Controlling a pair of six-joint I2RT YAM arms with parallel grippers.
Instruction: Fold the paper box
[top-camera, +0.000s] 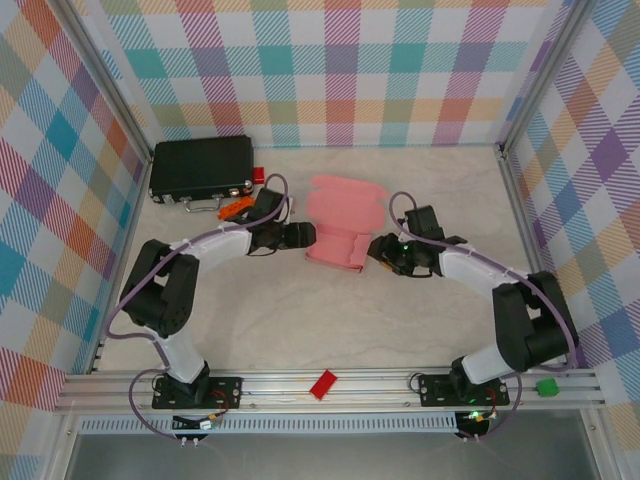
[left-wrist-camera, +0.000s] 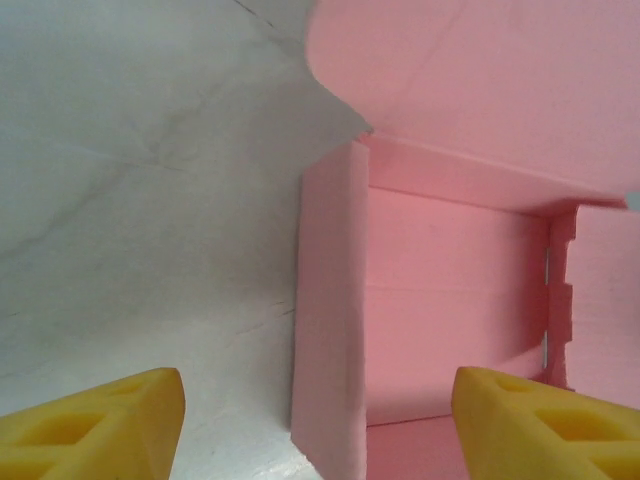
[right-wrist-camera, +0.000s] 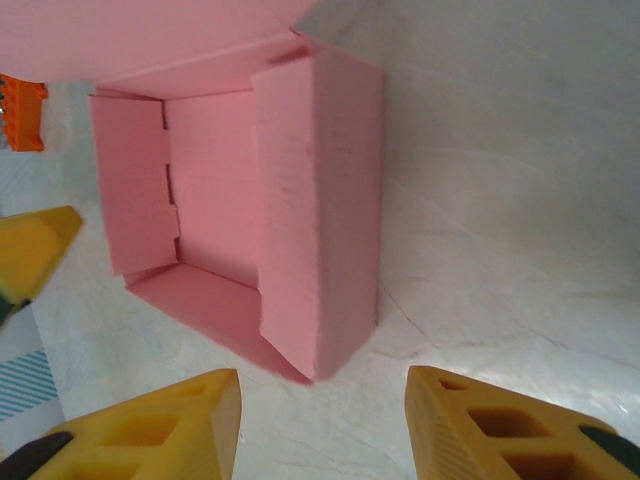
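**Top external: flanking a half-made box from both sides**

Top external finds the paper box at centre frame on the table, with its walls up as a shallow tray and the lid flap lying open toward the upper edge. Puts the left gripper just beside the tray's left wall and the right gripper just beside its right wall. Probably meant to brace the light card from opposite ends, so that pressing one wall does not push the whole thing across the table.

Left wrist has yellow fingers spread wide in the bottom corners, straddling the upright side wall without pinching it. Reads as lining up a squeeze on that wall.

Right wrist has its fingers likewise apart along the bottom edge, with bare table between them and the folded-over wall just above. Grips nothing. Catches one yellow finger of the left gripper at the left edge, across the tray.

As for pose: reaches inward from the lower corners of the frame, elbows bent outward, wrists low and turned to face each other across the box.

Leaves the black case at upper left, well apart, and an orange piece near the left forearm.

By judgement, walls nearly set, lid not yet closed.
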